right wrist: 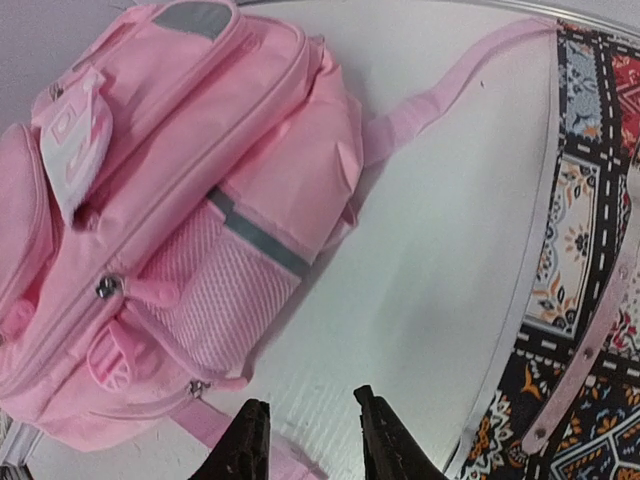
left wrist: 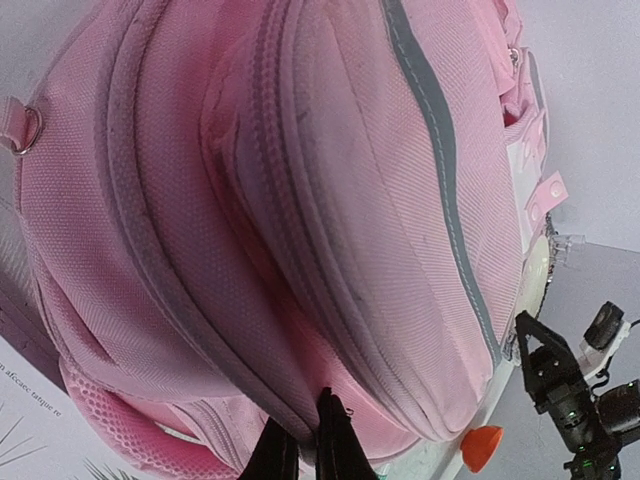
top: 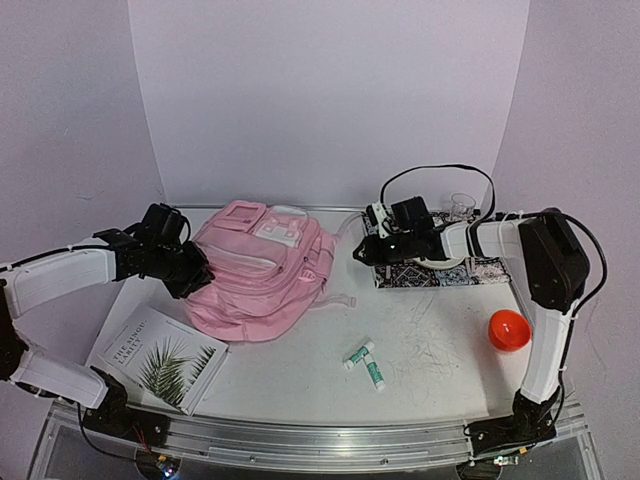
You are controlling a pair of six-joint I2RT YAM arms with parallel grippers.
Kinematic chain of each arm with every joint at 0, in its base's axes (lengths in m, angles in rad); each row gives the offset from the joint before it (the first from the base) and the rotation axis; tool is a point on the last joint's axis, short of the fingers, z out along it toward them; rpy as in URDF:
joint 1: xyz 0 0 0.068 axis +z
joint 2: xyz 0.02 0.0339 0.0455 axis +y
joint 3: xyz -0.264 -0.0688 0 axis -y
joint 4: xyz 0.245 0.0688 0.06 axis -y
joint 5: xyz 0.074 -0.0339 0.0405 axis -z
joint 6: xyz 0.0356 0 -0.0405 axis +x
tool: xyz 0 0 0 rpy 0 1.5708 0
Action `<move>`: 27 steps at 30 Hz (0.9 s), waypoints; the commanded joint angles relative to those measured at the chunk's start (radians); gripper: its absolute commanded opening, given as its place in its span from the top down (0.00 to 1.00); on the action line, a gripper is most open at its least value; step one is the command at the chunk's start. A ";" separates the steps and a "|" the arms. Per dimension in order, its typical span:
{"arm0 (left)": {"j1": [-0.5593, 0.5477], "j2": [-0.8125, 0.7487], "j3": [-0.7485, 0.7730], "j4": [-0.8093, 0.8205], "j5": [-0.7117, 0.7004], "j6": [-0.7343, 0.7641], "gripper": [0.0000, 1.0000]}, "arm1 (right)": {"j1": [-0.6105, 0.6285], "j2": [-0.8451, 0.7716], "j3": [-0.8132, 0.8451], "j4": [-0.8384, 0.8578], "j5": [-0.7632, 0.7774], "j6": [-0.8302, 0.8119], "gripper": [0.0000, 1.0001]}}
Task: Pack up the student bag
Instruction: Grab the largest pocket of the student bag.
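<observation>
White counter (top: pixel 440 350), pale lilac walls behind. The student bag (top: pixel 262 270), a large soft pink fabric backpack, lies flat left of centre in the top view, front pockets up and pale patches toward the back wall.

My left end effector (top: pixel 198 277) is at the bag's left edge. In the left wrist view its fingers (left wrist: pixel 278 455) sit bottom centre, pressed nearly together against the bag's zip seam. Can't tell whether a zip pull is nipped btwn them.

My right end effector (top: pixel 359 250) is just right of the bag's upper right corner in the top view. In the right wrist view it's spread at bottom centre over bare counter w/ nothing btwn the fingers, and the bag fills the upper left. One pink strap (right wrist: pixel 450 85) runs toward the upper right. Another lies over a black patterned cloth mat (right wrist: pixel 590 200) at the right edge.

In the top view:
- Lower left: white book w/ palm-leaf cover (top: pixel 158 358), just beside the bag.
- Lower centre: two white-and-green tubes (top: pixel 364 362), side by side.
- Right: orange round bowl-like thing (top: pixel 508 330).
- Back right: clear cup (top: pixel 461 205).
</observation>
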 commanded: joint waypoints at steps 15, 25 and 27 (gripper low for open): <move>0.001 -0.014 0.146 0.078 0.026 -0.052 1.00 | 0.083 0.167 -0.062 0.374 -0.130 0.011 0.55; 0.001 -0.012 0.151 0.078 0.032 -0.063 1.00 | 0.124 0.242 -0.015 0.381 -0.177 -0.015 0.49; 0.001 -0.010 0.152 0.078 0.034 -0.063 1.00 | 0.130 0.246 -0.016 0.382 -0.184 -0.021 0.50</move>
